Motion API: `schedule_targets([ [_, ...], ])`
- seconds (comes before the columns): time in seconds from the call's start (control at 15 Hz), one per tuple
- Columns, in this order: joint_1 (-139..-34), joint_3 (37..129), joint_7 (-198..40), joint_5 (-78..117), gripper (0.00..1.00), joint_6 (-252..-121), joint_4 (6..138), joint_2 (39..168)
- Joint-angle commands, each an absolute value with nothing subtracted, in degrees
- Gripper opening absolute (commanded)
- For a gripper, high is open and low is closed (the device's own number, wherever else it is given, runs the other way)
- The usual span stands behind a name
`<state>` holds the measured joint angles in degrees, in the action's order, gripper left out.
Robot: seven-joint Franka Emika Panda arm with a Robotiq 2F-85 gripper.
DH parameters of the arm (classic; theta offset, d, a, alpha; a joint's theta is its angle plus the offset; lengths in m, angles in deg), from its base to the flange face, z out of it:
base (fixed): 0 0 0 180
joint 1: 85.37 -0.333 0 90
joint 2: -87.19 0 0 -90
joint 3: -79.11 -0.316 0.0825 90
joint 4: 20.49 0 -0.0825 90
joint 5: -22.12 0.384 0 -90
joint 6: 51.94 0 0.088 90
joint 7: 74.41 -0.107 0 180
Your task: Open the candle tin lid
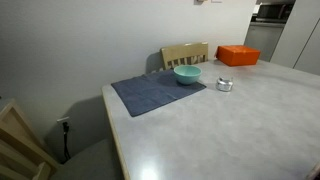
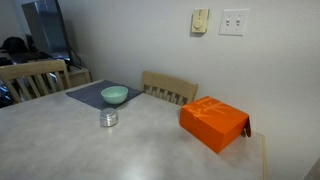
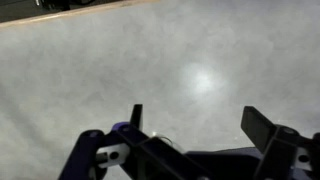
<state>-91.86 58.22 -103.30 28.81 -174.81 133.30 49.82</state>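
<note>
Candle tin (image 1: 224,85) capped on table, gripper (image 3: 197,125) spread and empty

Location: small, low, round, silvery; upright on bare pale-grey table (image 1: 230,130). Off the blue-grey placemat (image 1: 155,93), near one corner of it, not touching. Visible in both exterior views; candle tin (image 2: 108,118) nearer the camera than the bowl in an exterior view.

Lid (image 1: 224,82): flat, silvery, same width as the body below. Seated level on top. No gap or tilt to be made out at this size.

Neighbours:
- Teal bowl (image 1: 187,75): on the placemat, near the tin, apart from it. Much wider than the tin.
- Orange box (image 2: 213,123): flat on the table close to a table corner, well apart from tin and bowl.
- Wooden chair (image 2: 170,88): back showing above the far table edge, behind bowl and box.
- White switch plate (image 2: 235,21): on the wall above the box.

Gripper, wrist view only: two dark fingers (image 3: 258,125) coming up from the bottom of the frame, set far apart, nothing held between them. Under and beyond them only pale tabletop with a soft glare patch. Height above the surface: cannot tell. Table edge as a thin strip along the top of that view.
</note>
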Motion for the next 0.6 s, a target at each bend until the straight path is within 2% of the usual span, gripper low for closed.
schedule_targets([
  [0.0,-92.5,58.8,-103.6,28.3,1.0,-174.7,133.2,49.9],
  [0.53,-89.6,65.0,-99.8,28.4,1.0,-181.8,129.6,57.7],
])
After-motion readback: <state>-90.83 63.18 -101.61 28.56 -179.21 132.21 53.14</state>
